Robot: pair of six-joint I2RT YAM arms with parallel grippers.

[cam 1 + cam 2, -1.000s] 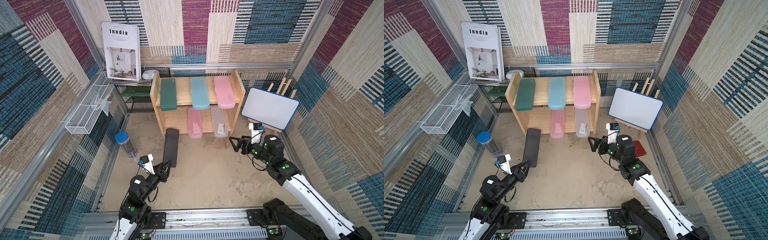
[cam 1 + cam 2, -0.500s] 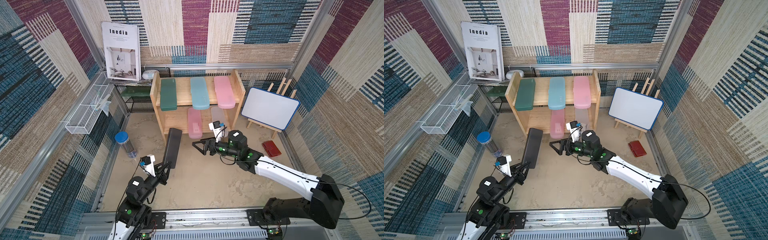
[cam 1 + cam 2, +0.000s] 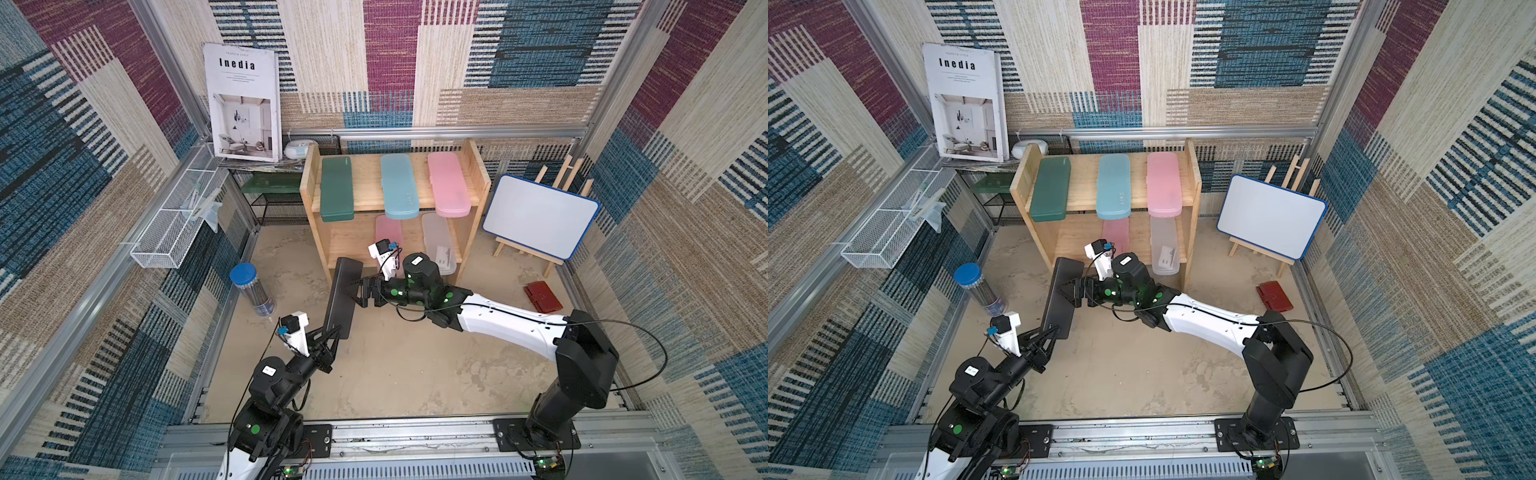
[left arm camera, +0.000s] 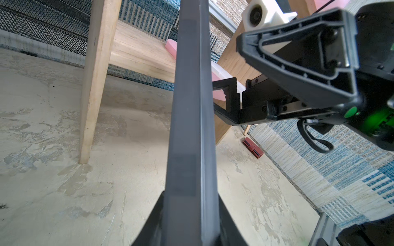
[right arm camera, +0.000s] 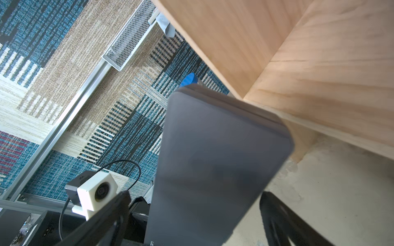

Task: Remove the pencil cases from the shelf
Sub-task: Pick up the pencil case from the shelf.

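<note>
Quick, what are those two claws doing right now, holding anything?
Left gripper: closed, holding the black pencil case by its near end.
Right gripper: open, jaws on either side of that case.

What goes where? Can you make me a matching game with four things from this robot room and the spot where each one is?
Things:
1. black pencil case
2. red wallet
3. green pencil case
4. clear pencil case

Places:
A. on the lower board of the shelf
B. on the floor near the whiteboard
C. held at one end by the left gripper
D. on the top board of the shelf

Pairs: 1-C, 2-B, 3-D, 4-A
</note>
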